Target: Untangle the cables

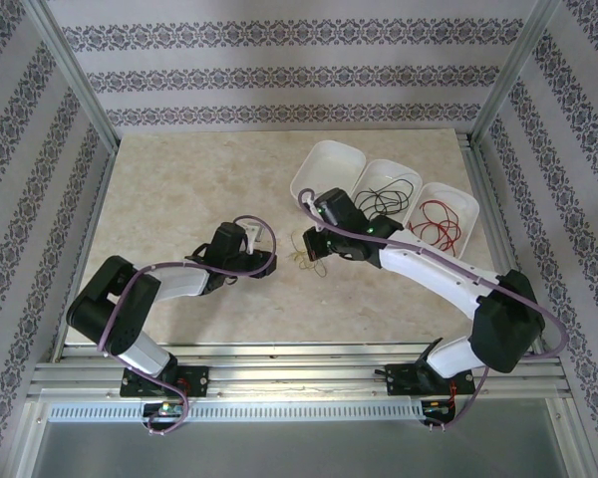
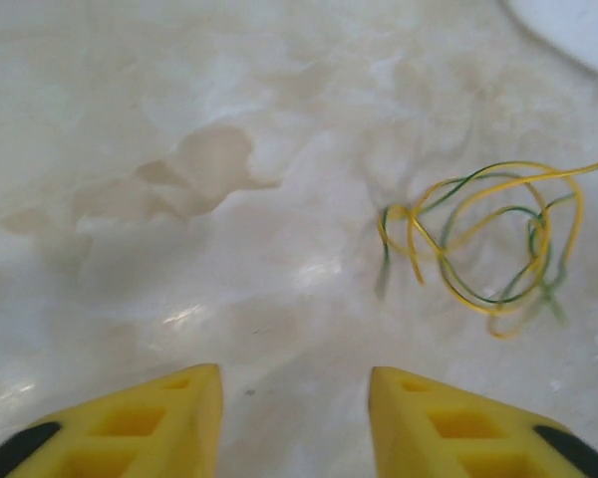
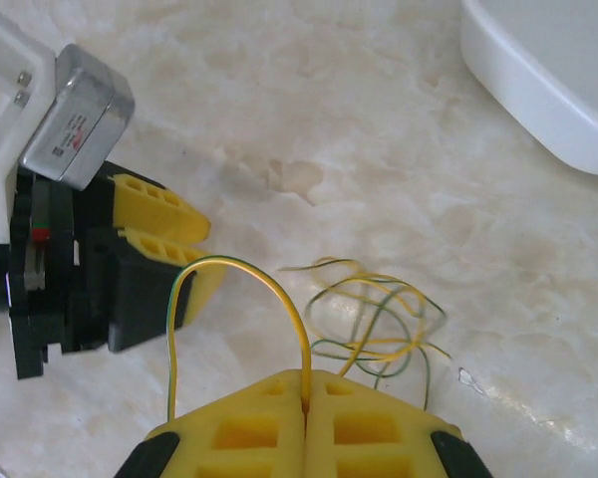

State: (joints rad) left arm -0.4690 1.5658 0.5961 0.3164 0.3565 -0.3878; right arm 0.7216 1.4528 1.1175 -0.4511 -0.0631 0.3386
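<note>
The yellow-green cable point(image 3: 379, 319) lies as a loose coil on the marble table point(image 1: 179, 189), between the two arms point(image 1: 309, 254). My right gripper point(image 3: 306, 383) is shut on one strand of it, which arches up from the closed fingertips. The same coil point(image 2: 488, 244) lies ahead and to the right of my left gripper point(image 2: 294, 398), which is open and holds nothing, low over the table. The black cable point(image 1: 387, 194) rests in the middle white tray. A red cable point(image 1: 439, 221) rests in the right white tray.
Three white trays stand in a row at the back right: an empty one point(image 1: 329, 167), the black cable's point(image 1: 371, 169) and the red cable's point(image 1: 463, 199). My left gripper's yellow fingers point(image 3: 159, 214) are close to the left of the coil. Patterned walls and metal posts ring the table.
</note>
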